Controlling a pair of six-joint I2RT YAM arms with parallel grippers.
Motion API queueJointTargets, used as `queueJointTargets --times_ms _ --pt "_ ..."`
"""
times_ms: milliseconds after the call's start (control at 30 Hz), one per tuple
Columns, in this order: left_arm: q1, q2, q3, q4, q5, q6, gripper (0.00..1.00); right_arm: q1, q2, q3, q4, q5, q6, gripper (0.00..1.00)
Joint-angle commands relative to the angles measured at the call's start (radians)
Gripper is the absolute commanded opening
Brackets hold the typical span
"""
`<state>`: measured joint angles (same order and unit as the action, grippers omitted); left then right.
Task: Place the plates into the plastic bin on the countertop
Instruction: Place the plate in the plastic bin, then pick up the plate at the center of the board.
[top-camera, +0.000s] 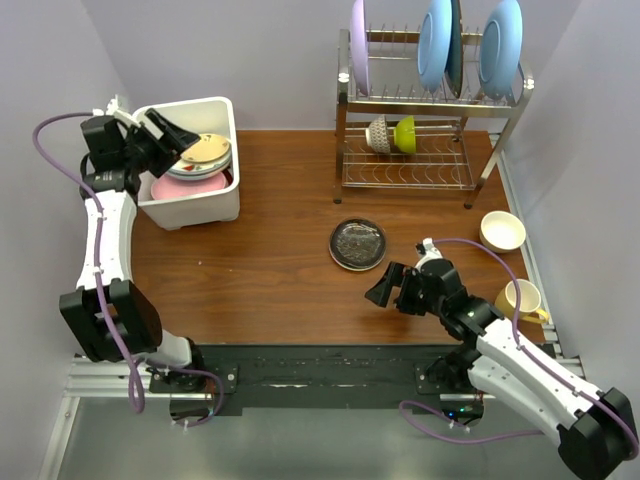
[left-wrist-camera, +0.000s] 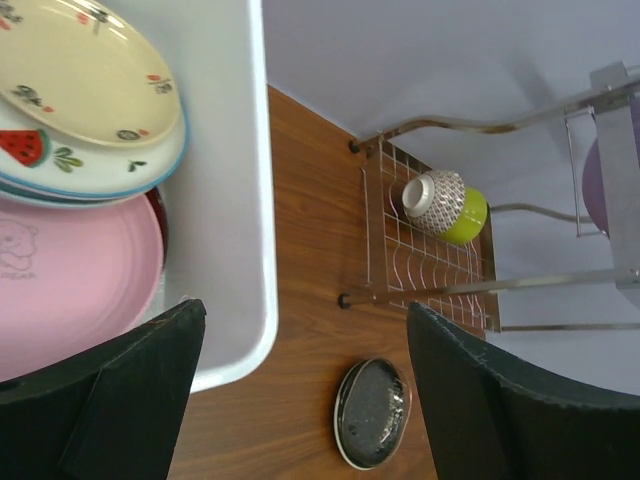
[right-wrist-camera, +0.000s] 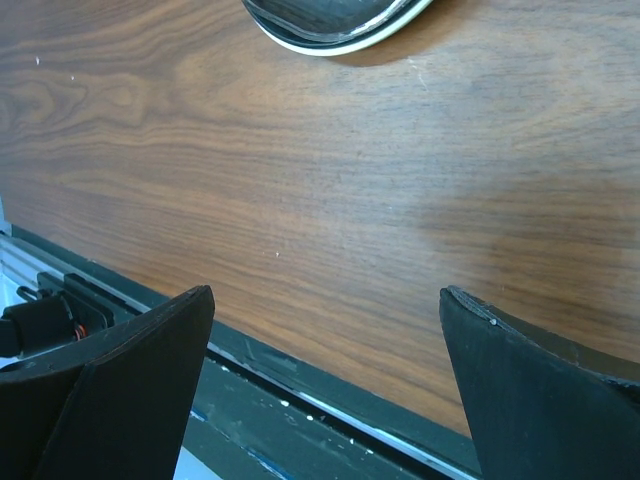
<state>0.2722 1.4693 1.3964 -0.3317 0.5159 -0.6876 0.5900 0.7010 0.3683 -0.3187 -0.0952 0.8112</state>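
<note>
Dark glass plate (top-camera: 358, 244) lies flat on the surface (top-camera: 260, 270) at frame centre, just up-left of your right gripper (top-camera: 390, 285), jaws apart. Your left gripper (top-camera: 176, 140), also spread, sits over the plastic bin (top-camera: 200, 208), upper left, farther off.

Reddish-brown wood grain on the desk (top-camera: 270, 290), white on the plastic bin (top-camera: 200, 210). Faint line drawing on the pink plate (left-wrist-camera: 70, 290), blue rim and red-green watermelon motif on the white plate (left-wrist-camera: 45, 165), dark and red sprigs on the cream plate (left-wrist-camera: 90, 70). Dark speckled sheen on the glass plate (top-camera: 357, 244), black on the fingers (right-wrist-camera: 110, 390).
</note>
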Motion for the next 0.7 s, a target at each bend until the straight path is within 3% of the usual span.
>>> queueJointTargets --times_ms 0,300,667 --pt "-0.114 -0.044 0.021 -0.009 0.004 0.04 0.87 0.005 -0.032 0.041 -0.04 0.032 0.013 0.99" --pt "-0.389 -0.122 -0.102 0.019 -0.097 0.031 0.88 0.005 -0.037 0.063 -0.112 0.094 0.022 0.99" --pt "-0.666 -0.149 -0.332 0.105 -0.224 -0.033 0.88 0.004 0.207 0.145 -0.04 0.164 0.045 0.98"
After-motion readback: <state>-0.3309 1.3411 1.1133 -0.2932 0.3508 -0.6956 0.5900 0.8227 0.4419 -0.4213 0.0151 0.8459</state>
